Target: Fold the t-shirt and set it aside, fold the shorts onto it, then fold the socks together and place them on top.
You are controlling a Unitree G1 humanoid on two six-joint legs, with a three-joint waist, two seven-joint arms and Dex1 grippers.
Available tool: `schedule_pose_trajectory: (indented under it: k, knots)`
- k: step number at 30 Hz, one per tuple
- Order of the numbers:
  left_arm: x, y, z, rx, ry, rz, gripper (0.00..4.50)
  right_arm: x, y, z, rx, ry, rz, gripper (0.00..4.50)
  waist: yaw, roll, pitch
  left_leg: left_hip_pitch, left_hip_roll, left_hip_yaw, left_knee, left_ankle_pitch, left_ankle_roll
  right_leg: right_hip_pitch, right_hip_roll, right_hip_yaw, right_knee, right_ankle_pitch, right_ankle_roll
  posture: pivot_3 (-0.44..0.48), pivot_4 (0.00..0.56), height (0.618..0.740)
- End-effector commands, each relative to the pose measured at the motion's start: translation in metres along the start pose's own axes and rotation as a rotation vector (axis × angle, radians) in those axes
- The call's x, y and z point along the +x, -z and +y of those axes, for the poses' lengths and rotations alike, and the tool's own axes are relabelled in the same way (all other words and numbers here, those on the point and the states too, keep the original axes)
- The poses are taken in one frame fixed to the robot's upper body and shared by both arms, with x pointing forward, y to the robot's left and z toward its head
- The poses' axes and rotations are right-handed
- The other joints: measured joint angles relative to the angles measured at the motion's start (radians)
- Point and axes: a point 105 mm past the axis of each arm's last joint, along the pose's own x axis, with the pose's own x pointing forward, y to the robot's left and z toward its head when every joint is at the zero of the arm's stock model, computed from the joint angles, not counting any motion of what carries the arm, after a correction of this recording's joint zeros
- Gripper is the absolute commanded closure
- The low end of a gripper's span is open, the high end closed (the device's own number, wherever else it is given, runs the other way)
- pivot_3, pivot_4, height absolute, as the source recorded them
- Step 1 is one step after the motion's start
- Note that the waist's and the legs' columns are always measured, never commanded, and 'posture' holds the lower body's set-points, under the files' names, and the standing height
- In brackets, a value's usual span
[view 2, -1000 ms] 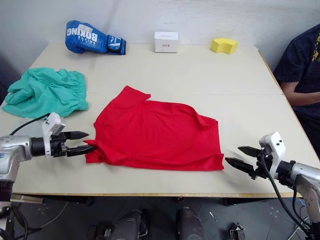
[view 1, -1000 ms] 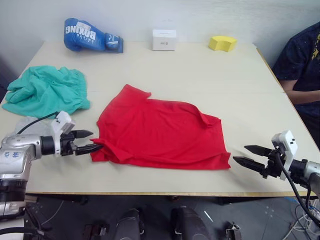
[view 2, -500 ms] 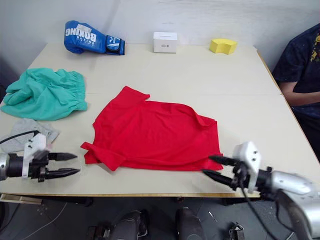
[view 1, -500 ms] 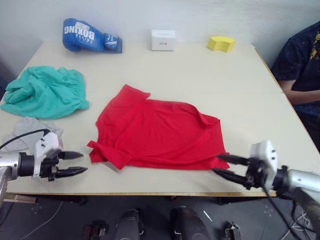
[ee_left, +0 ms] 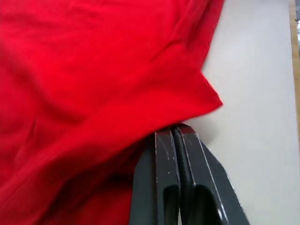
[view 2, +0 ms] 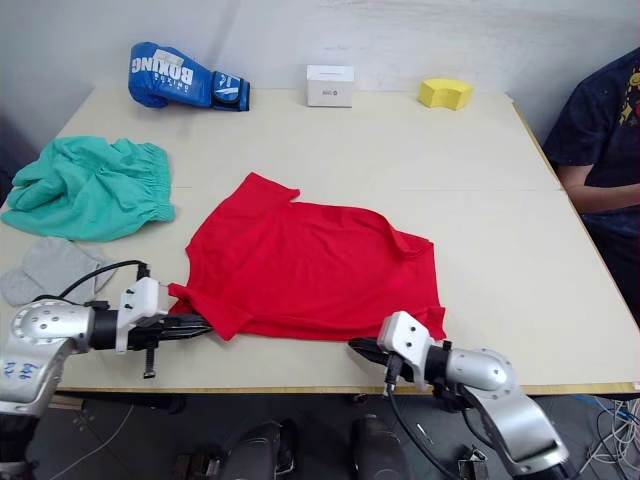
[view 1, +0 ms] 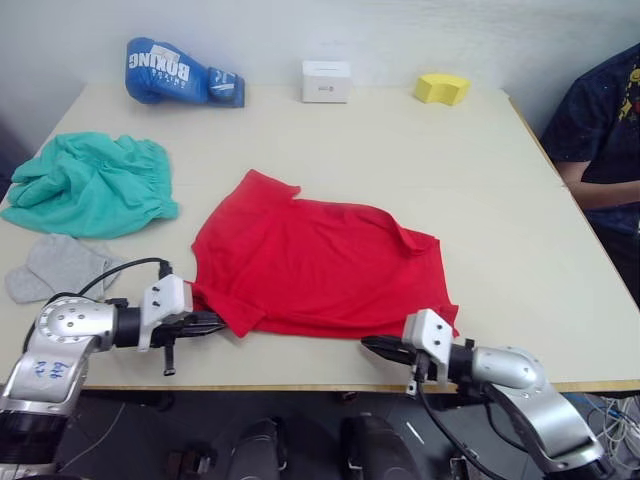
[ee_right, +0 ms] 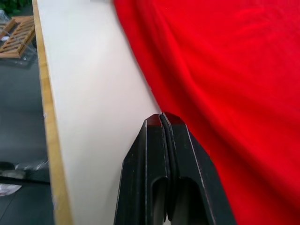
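The red t-shirt (view 1: 320,265) lies spread flat in the middle of the table (view 1: 480,180), its left sleeve folded under. My left gripper (view 1: 218,322) is at that folded sleeve, fingers pressed together on the fabric's edge (ee_left: 173,130). My right gripper (view 1: 368,344) reaches in from the front right and is shut on the shirt's near hem (ee_right: 161,117), close to the table's front edge. The teal shorts (view 1: 90,185) lie bunched at the far left. The grey socks (view 1: 55,268) lie just in front of them, beside my left arm.
A blue boxing glove (view 1: 180,72), a white box (view 1: 328,80) and a yellow sponge (view 1: 444,87) stand along the back edge. A person in a dark shirt (view 1: 605,130) sits at the right side. Bare tabletop surrounds the t-shirt.
Both grippers have gone from wide open to shut. The left one pulled back, then came in to the sleeve. The right one swung left along the front edge to the hem.
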Motion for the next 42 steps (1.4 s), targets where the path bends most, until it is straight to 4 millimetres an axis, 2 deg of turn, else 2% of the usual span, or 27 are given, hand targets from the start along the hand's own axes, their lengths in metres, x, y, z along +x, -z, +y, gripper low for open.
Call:
schedule_pose_trajectory:
  k: [1,4,11,14,18,21,23,26,28,31,34,36,38,40,42]
  knots:
    - [0.003,-0.016,0.008,-0.007,-0.019,-0.074,4.45,0.002,-0.004,-0.005,-0.029,0.015,-0.019,4.50,0.002,0.000,0.000,0.000,0.000,0.000,0.000,0.001,0.001,0.000,0.000,0.000,0.000,0.000,0.000,0.000,0.150,0.740]
    - [0.004,-0.020,0.016,-0.030,-0.042,-0.094,4.45,0.002,0.000,-0.012,-0.037,0.037,0.000,4.50,0.007,0.000,0.000,0.000,0.000,0.000,0.002,0.000,0.002,0.001,0.000,-0.001,0.000,0.000,0.000,0.000,0.150,0.740]
    - [0.013,-0.010,0.033,-0.015,-0.130,-0.043,4.45,-0.007,0.016,-0.037,-0.029,0.154,0.050,4.50,0.009,0.000,0.000,0.000,0.000,0.000,0.003,0.000,0.002,0.001,0.000,-0.001,0.001,0.000,0.001,0.000,0.150,0.740]
    - [0.022,-0.008,0.037,-0.022,-0.166,-0.035,4.45,-0.019,0.023,-0.043,-0.033,0.206,0.078,4.50,0.013,0.000,0.000,0.000,0.000,-0.001,0.003,0.000,0.002,0.002,0.000,-0.001,0.001,0.000,0.001,0.000,0.150,0.740]
    - [0.021,-0.003,0.054,-0.087,-0.310,-0.035,4.45,-0.049,0.034,-0.052,-0.021,0.301,0.117,4.50,0.014,-0.001,-0.001,0.000,0.000,-0.001,0.004,0.000,0.003,0.003,-0.001,-0.001,0.001,0.001,0.001,0.000,0.150,0.740]
    - [0.008,-0.001,0.066,-0.143,-0.422,-0.057,4.45,-0.075,0.042,-0.053,-0.017,0.356,0.149,4.50,0.013,-0.001,-0.001,0.001,0.000,-0.001,0.004,0.000,0.003,0.004,-0.001,-0.002,0.001,0.001,0.002,0.000,0.150,0.740]
    - [-0.009,-0.002,0.070,-0.226,-0.482,-0.122,4.45,-0.098,0.050,-0.055,-0.008,0.416,0.175,4.50,0.013,-0.001,-0.001,0.001,0.000,-0.002,0.004,0.000,0.003,0.004,0.000,-0.002,0.000,0.001,0.002,0.000,0.150,0.740]
    - [-0.037,-0.001,0.066,-0.284,-0.508,-0.181,4.45,-0.125,0.057,-0.056,-0.007,0.476,0.200,4.50,0.010,-0.002,-0.001,0.002,0.000,-0.002,0.003,0.000,0.002,0.005,0.000,-0.003,0.000,0.001,0.002,0.000,0.150,0.740]
    - [-0.056,0.007,0.058,-0.279,-0.498,-0.150,4.45,-0.132,0.050,-0.061,0.004,0.516,0.157,4.50,0.003,-0.002,-0.001,0.003,0.001,-0.002,0.003,0.000,0.002,0.006,0.001,-0.002,-0.001,0.001,0.002,0.000,0.150,0.740]
    - [-0.081,0.017,0.052,-0.248,-0.508,-0.094,4.45,-0.127,0.019,-0.076,0.058,0.584,0.009,4.50,0.000,-0.001,-0.001,0.003,0.001,-0.002,0.002,-0.002,-0.003,0.006,0.000,-0.003,-0.001,0.000,0.001,0.000,0.150,0.740]
    - [-0.087,0.016,0.043,-0.207,-0.459,-0.054,4.45,-0.110,-0.002,-0.068,0.021,0.478,-0.039,4.50,0.000,0.002,0.000,0.003,0.001,-0.002,0.002,-0.002,-0.004,0.005,-0.001,-0.002,-0.001,0.001,0.000,0.000,0.150,0.740]
    - [-0.081,0.013,0.033,-0.173,-0.390,-0.048,4.45,-0.091,-0.010,-0.049,-0.017,0.347,-0.041,4.50,0.004,0.002,-0.001,0.003,0.001,-0.002,-0.001,-0.003,-0.004,0.005,-0.001,-0.002,-0.003,0.000,0.000,0.000,0.150,0.740]
    - [-0.068,0.007,0.026,-0.150,-0.350,-0.065,4.45,-0.072,-0.008,-0.028,-0.040,0.230,-0.027,4.50,0.013,0.002,-0.001,0.003,0.001,-0.003,-0.004,-0.003,-0.004,0.005,-0.001,-0.003,-0.006,0.000,-0.001,0.000,0.150,0.740]
    - [-0.054,0.006,0.020,-0.131,-0.325,-0.066,4.45,-0.059,-0.002,-0.019,-0.036,0.206,-0.025,4.50,0.016,0.002,-0.001,0.002,0.001,-0.004,-0.005,-0.003,-0.004,0.005,-0.001,-0.005,-0.007,-0.001,-0.002,0.000,0.150,0.740]
    - [-0.044,0.004,0.018,-0.141,-0.330,-0.089,4.45,-0.053,0.002,-0.020,-0.029,0.225,-0.024,4.50,0.012,0.002,-0.001,0.001,0.001,-0.004,-0.005,-0.003,-0.004,0.004,-0.002,-0.005,-0.008,-0.001,-0.002,0.000,0.150,0.740]
